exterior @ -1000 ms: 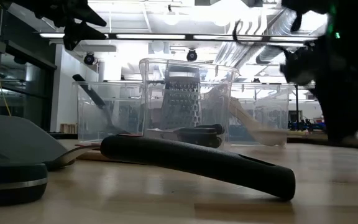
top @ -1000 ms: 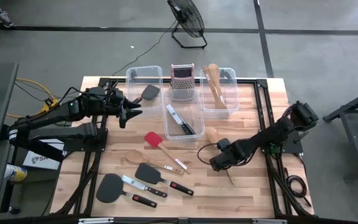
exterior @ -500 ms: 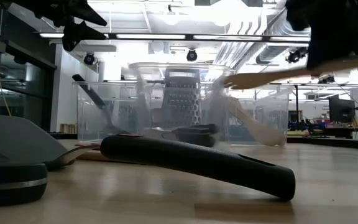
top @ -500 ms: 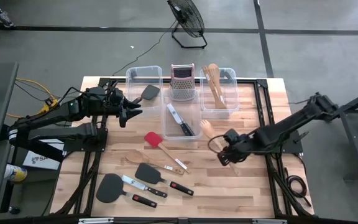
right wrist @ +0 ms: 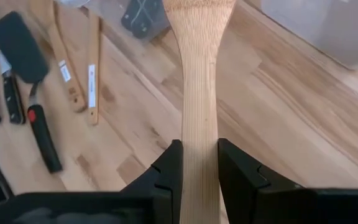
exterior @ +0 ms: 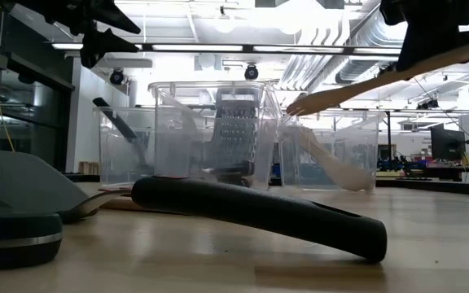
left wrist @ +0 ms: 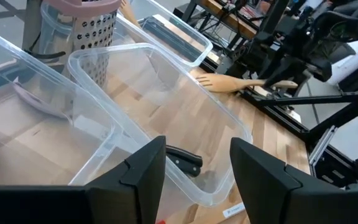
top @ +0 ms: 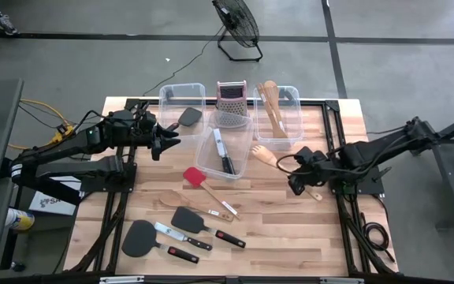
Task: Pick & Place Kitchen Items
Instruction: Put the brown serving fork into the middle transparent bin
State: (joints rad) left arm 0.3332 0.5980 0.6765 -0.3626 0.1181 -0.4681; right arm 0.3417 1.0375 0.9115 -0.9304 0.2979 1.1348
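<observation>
The wooden fork (top: pixel 268 154) is up off the counter (top: pixel 329 237), clamped by its handle in the right hand (top: pixel 304 178), whose two fingers are closed tight on either side of the shaft; in the right wrist view the fork (right wrist: pixel 199 74) runs straight out from between them. Its tined end points left toward the middle bin (top: pixel 225 154), and it hangs just near of the right bin (top: pixel 278 117), where other pale wooden utensils (top: pixel 270 106) already lie. I take this to be a carry toward that right bin, with the drop not yet made.

As for progress, some sorting looks done: a knife (top: pixel 223 151) sits in the middle bin, which stands skewed against its neighbours, and a black spatula (top: pixel 188 117) rests in the left bin (top: pixel 181 106). The steel grater (top: pixel 231 102) stands at the far edge between the bins.

Plenty is left on the near side of the counter: the red spatula (top: pixel 195 178), one wooden spoon (top: pixel 211 203) beside it, two black spatulas (top: pixel 187 219) and one black-handled knife (top: pixel 227 237).

The left hand (top: pixel 164 142) waits above the counter's left side near the left bin, its fingers spread apart and empty, as the left wrist view shows
</observation>
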